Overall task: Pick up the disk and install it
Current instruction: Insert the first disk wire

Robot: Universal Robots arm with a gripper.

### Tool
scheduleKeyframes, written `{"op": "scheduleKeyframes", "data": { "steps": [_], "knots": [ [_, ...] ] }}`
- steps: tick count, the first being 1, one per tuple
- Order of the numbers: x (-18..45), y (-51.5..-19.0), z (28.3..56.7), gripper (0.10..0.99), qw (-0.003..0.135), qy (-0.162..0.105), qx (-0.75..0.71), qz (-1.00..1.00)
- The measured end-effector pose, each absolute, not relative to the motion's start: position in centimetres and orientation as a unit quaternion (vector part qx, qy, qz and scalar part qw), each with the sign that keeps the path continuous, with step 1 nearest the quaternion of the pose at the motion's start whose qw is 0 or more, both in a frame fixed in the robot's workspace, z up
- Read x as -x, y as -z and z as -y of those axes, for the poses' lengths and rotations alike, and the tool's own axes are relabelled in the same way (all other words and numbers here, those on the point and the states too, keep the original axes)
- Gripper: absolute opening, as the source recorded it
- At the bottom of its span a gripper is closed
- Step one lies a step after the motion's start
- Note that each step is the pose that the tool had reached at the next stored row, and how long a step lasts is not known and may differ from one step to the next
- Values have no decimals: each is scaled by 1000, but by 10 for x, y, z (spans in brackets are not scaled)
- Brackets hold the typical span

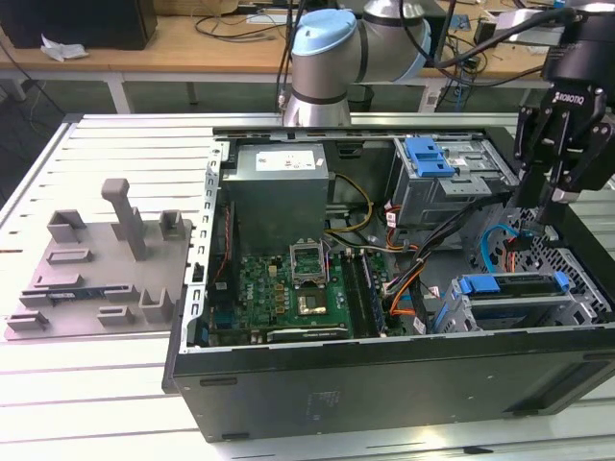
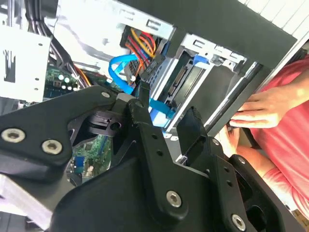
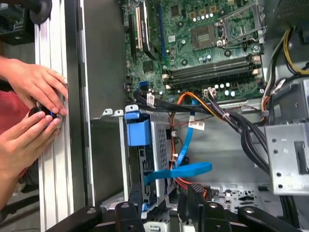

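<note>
The disk (image 1: 509, 285) sits slotted in the grey drive cage at the front corner of the open computer case, on the exterior view's right, with its blue carrier bracket showing. It appears in both wrist views, the blue bracket (image 3: 137, 129) facing out of the cage and its metal end (image 2: 186, 79) seen between the cage walls. My gripper (image 1: 550, 204) hangs above and behind that cage, apart from the disk. The black fingers (image 3: 193, 195) stand open with nothing between them, as the second wrist view's gripper (image 2: 166, 118) confirms.
A blue flat cable (image 3: 179, 170) and orange wires loop beside the cage under the gripper. A second cage with a blue latch (image 1: 429, 156) stands further back. A person's hands (image 3: 34, 96) rest on the table rail beside the case. The grey fixture plate (image 1: 96, 264) lies at the exterior view's left.
</note>
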State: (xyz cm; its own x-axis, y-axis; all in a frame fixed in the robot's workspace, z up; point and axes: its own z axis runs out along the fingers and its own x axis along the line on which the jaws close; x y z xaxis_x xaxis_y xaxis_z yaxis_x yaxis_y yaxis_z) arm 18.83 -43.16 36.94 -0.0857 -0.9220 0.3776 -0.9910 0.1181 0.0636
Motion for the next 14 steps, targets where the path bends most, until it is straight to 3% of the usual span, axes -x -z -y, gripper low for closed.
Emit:
{"op": "scheduleKeyframes", "data": {
  "steps": [5,11,14],
  "knots": [
    [-198,-367,431,506,166,-106,-650,734],
    [-204,-366,429,506,188,-128,-634,739],
    [-205,-363,429,506,193,-132,-628,742]
  ]
}}
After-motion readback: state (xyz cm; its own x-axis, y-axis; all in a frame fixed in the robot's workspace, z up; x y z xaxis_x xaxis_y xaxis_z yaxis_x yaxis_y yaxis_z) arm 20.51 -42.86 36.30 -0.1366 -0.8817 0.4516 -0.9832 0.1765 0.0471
